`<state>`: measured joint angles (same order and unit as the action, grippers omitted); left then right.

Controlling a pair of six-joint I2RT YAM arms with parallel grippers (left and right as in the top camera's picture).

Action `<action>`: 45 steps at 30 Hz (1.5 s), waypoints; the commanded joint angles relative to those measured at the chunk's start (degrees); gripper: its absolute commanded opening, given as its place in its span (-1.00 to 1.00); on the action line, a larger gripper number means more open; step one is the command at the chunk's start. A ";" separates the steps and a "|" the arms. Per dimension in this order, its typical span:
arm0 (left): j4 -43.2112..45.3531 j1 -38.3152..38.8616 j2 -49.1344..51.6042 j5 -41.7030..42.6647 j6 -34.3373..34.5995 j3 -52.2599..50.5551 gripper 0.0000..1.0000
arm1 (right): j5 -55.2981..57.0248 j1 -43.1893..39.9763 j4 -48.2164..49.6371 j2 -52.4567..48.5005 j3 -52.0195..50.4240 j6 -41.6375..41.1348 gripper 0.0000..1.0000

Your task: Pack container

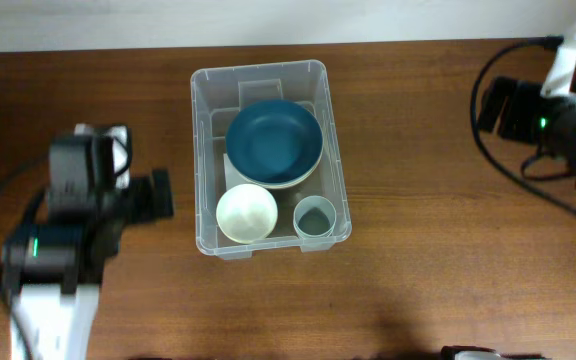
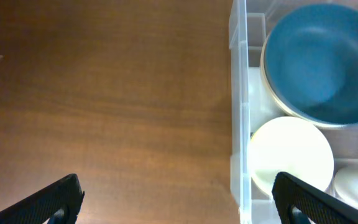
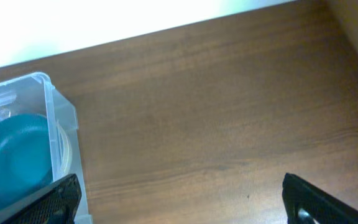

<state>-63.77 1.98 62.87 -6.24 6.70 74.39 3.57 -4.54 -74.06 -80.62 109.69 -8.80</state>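
**Item:** container (image 1: 258, 68), clear bin
- Position: mid-table, between the two arms
- Long axis: runs away from the robot, so a long wall faces each arm
- Contents: blue bowl (image 1: 273, 143) at the far end; white bowl (image 1: 246, 213) and a small cup (image 1: 315, 217) side by side at the near end
- No loose ware shows on the table (image 1: 418, 230), so the packing looks largely done

**Left gripper** (image 1: 160, 196)
- State: fingers spread wide, nothing between them
- Container lies immediately to its right, just beside it
- In the wrist view the near long wall runs between the two fingertips, close to the container-side one
- The white bowl sits directly past that wall, the blue bowl further forward and to the right
- The spread of the fingers crosses the long axis

**Right gripper** (image 1: 490, 106)
- State: fingers spread wide, nothing held
- Container lies well apart to its left and back toward the robot
- Only the far corner and most of the blue bowl show at the lower left of its wrist view

**Nearer arm:** the left, clearly

**Judgement:** any further handling of the container or its contents looks like a short sideways reach to the right for the left arm, while the right arm would need a long traverse
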 commanded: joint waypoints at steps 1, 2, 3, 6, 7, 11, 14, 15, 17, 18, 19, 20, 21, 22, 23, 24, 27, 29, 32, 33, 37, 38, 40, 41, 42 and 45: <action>-0.04 0.13 -9.64 -2.25 2.14 -6.36 0.99 | 0.09 1.44 2.73 5.16 -10.16 0.42 0.98; -0.68 0.13 -12.83 -3.10 3.19 -8.07 0.99 | 0.11 2.32 4.44 7.37 -14.23 0.46 0.98; -1.44 0.11 -15.47 -3.45 3.98 -9.31 0.99 | 0.11 3.21 6.19 9.66 -18.43 0.94 0.98; -4.02 0.11 -22.95 -4.35 6.14 -12.35 0.99 | 1.53 6.08 11.72 17.16 -31.08 1.01 0.98; -4.94 0.11 -25.24 -4.31 7.85 -13.22 0.99 | 2.64 7.19 13.57 20.09 -35.45 0.98 0.98; -6.78 0.11 -30.82 -4.28 15.69 -16.13 0.99 | 7.78 10.23 17.99 31.26 -49.51 -1.70 0.98; -6.69 0.11 -32.00 -4.11 16.26 -16.72 0.99 | 8.07 10.14 18.36 38.03 -55.80 -2.25 0.98; -6.54 0.11 -31.98 -4.11 16.26 -16.72 0.99 | 8.07 10.14 18.29 39.28 -56.81 -2.25 0.98; -6.03 0.11 -31.87 -4.11 16.24 -16.72 0.99 | 7.98 10.14 17.81 41.44 -58.51 -2.25 0.98; -6.32 0.11 -31.87 -4.11 16.24 -16.72 0.99 | 7.56 10.14 17.38 42.18 -59.08 -2.25 0.98; -6.67 0.11 -31.87 -4.11 16.22 -16.72 0.99 | 7.58 10.14 16.92 42.47 -59.28 -2.23 0.98; -7.02 0.11 -31.87 -4.11 16.22 -16.72 0.99 | 7.58 10.14 16.37 42.49 -59.28 -2.25 0.98; -7.48 0.11 -31.87 -4.11 16.22 -16.72 0.99 | 7.43 10.14 15.67 42.47 -59.28 -2.25 0.98; -7.87 0.11 -31.87 -4.11 16.22 -16.72 0.99 | 7.43 10.14 15.28 42.38 -59.28 -2.23 0.98; -8.22 0.11 -31.87 -4.11 16.22 -16.72 0.99 | 7.43 10.14 14.88 42.34 -59.28 -2.25 0.98; -8.57 0.11 -31.87 -4.11 16.22 -16.72 0.99 | 7.43 10.14 14.62 42.27 -59.28 -2.23 0.98; -9.49 0.11 -31.87 -4.11 16.22 -16.72 0.99 | 7.43 10.14 14.69 42.21 -59.28 -2.25 0.98; -9.49 0.11 -31.87 -4.11 16.22 -16.72 0.99 | 7.43 10.14 14.69 42.21 -59.28 -2.23 0.98; -9.49 0.11 -31.87 -4.11 16.22 -16.72 0.99 | 7.43 10.14 14.69 42.21 -59.28 -2.25 0.98; -9.51 0.11 -31.87 -4.11 16.22 -16.72 0.99 | 7.43 10.14 14.67 42.21 -59.28 -2.23 0.98; -9.53 0.11 -31.87 -4.11 16.22 -16.72 0.99 | 7.43 10.14 14.67 42.21 -59.28 -2.25 0.97; -9.55 0.11 -31.87 -4.11 16.22 -16.72 0.99 | 7.43 10.14 14.69 42.21 -59.28 -2.25 0.98; -9.57 0.11 -31.87 -4.11 16.22 -16.72 0.99 | 7.43 10.14 14.69 42.21 -59.28 -2.23 0.98; -9.57 0.11 -31.87 -4.11 16.22 -16.72 0.99 | 7.43 10.14 14.69 42.23 -59.28 -2.23 0.98; -9.57 0.11 -31.87 -4.11 16.22 -16.72 0.99 | 7.43 10.14 14.67 42.25 -59.28 -2.25 0.98; -9.57 0.11 -31.87 -4.11 16.22 -16.72 0.99 | 4.44 10.14 14.82 43.34 -59.28 -2.25 0.98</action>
<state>-73.14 1.98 31.18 -9.72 22.17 57.98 9.78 5.34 -59.75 -38.44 50.59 -10.55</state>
